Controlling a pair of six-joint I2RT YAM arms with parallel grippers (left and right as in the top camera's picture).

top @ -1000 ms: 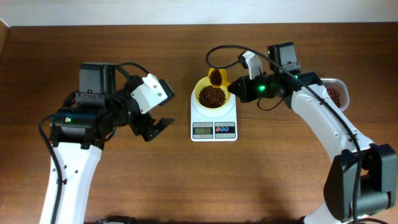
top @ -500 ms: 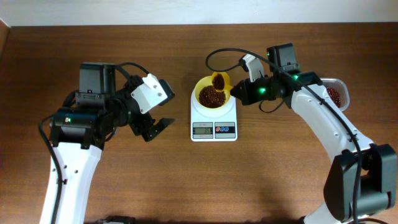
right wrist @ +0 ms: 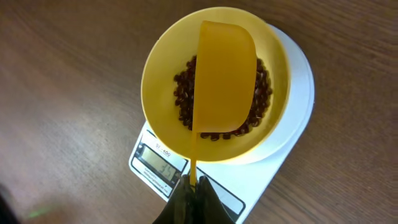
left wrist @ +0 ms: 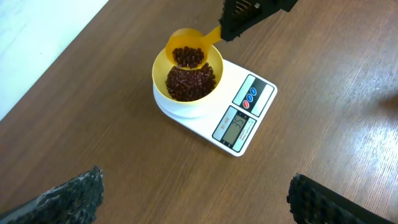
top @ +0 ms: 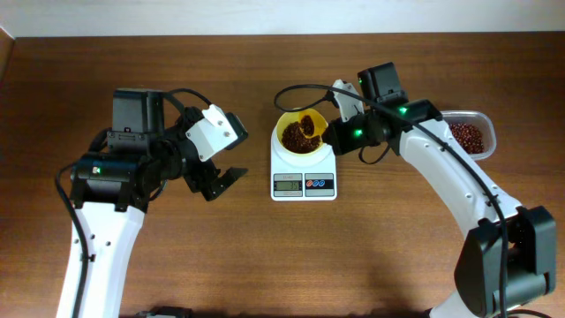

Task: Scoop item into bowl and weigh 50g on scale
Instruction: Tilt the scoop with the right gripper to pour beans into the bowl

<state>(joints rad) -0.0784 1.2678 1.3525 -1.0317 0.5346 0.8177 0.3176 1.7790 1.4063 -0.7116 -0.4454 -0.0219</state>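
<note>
The pale yellow bowl (top: 298, 134) sits on the white scale (top: 303, 170), holding dark red-brown beans (top: 297, 139). My right gripper (top: 334, 129) is shut on the handle of a bright yellow scoop (top: 307, 123), which is tilted over the bowl with beans in it. In the right wrist view the scoop (right wrist: 225, 76) covers the bowl (right wrist: 159, 74) from above, and the gripper (right wrist: 193, 186) pinches its handle. The left wrist view shows bowl (left wrist: 163, 78), scoop (left wrist: 186, 46) and scale (left wrist: 245, 118). My left gripper (top: 219, 179) is open and empty, left of the scale.
A clear plastic tub (top: 468, 134) with more beans stands at the far right behind my right arm. The scale's display (left wrist: 233, 128) faces the table's front edge, its reading too small to be sure of.
My right gripper has moved down a little and turned slightly, bringing the tilted scoop lower over the bowl. The left arm has not moved.
</note>
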